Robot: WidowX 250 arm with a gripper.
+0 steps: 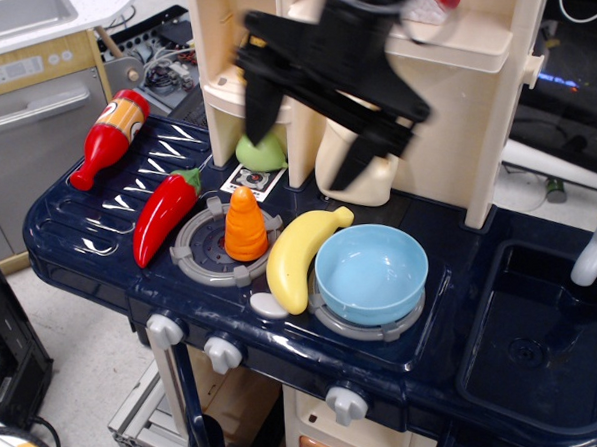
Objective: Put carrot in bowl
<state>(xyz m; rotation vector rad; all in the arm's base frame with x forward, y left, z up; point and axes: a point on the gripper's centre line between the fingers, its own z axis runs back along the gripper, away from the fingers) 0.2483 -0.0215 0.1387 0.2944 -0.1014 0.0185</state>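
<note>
The hand hangs blurred above the worktop, its two fingers spread wide and holding nothing; the carrot stands upright on the left burner; the bowl sits right of the banana, touching it

Upright carrot on burner, spread fingers above.
</note>
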